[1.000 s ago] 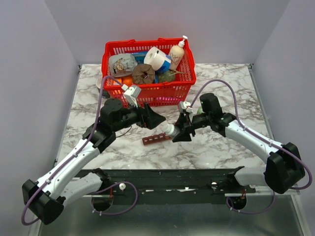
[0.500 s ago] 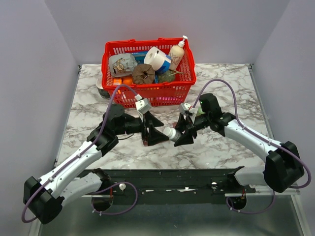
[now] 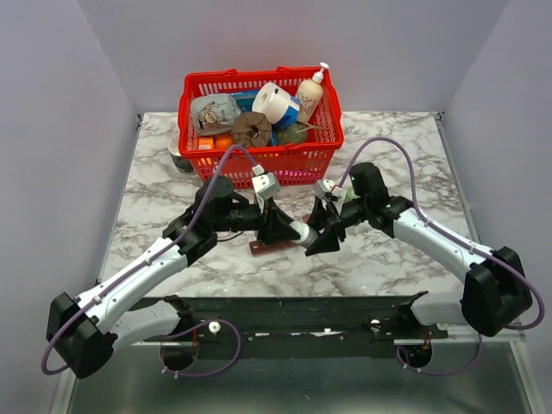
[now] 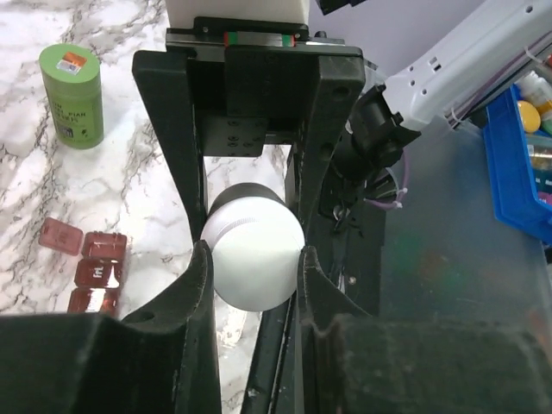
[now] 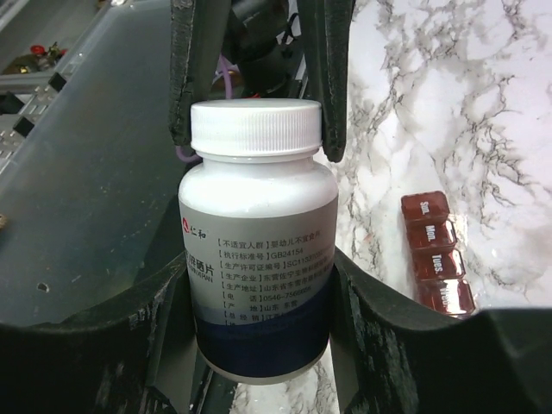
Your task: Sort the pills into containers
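A: Noting risks first. White plastic pill bottle (image 5: 259, 259) hangs between both arms, roughly level in the top view, above the grey-veined marble surface (image 5: 448, 103). What worries you?

B: Spill. If the white ribbed screw cap (image 5: 254, 128) comes free with the mouth sideways, pills could pour onto the surface. They could miss the narrow dark-red plastic strip of square compartments (image 5: 435, 254), which lies on the surface just beside and below the bottle. Its day-labelled lids look shut from the wrist views, except an open one at one end, so pills would likely bounce off.

A: Anything else?

B: A twist may turn the whole bottle if the right hold slips on the smooth label. A jerk as the cap lets go could knock the strip askew.

A: Fingers?

B: Left fingers (image 4: 197, 293) drawn in tight on the cap, one on each side, both touching. Right fingers (image 5: 388, 345) roughly half spread, clamped round the bottle's body at the label and carrying it clear of the surface.

A: Pills themselves?

B: None visible; presumably inside the bottle. Cap on.
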`<state>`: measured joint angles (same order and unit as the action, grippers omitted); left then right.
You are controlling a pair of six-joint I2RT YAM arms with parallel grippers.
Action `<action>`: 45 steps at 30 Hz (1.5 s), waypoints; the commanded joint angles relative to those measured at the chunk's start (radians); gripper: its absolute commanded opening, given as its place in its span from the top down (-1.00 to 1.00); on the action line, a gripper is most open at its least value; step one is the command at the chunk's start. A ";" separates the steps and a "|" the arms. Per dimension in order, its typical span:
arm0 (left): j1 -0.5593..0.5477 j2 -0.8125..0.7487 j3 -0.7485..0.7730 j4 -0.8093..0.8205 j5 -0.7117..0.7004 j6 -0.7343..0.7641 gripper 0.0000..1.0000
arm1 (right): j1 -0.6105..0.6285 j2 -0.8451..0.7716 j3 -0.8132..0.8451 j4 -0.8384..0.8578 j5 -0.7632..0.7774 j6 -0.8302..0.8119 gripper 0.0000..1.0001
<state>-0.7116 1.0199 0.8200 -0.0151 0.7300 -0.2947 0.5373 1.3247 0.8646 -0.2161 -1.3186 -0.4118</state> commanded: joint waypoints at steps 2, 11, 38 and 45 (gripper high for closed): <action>-0.003 0.017 0.038 -0.011 -0.090 -0.104 1.00 | 0.004 -0.001 0.022 0.004 0.065 -0.005 0.88; 0.017 0.066 -0.041 -0.106 -0.394 -0.921 1.00 | 0.006 -0.042 -0.010 0.099 0.456 0.053 0.90; 0.089 -0.348 -0.222 -0.082 -0.027 0.443 -0.97 | 0.007 -0.019 0.030 -0.138 0.125 -0.246 0.88; 0.015 -0.187 -0.164 -0.054 -0.012 0.686 -0.97 | 0.032 0.004 0.040 -0.226 0.110 -0.352 0.87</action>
<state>-0.6506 0.7357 0.6109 -0.1143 0.6598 0.1341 0.5518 1.3037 0.8650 -0.3664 -1.1355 -0.6586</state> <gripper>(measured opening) 0.988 0.599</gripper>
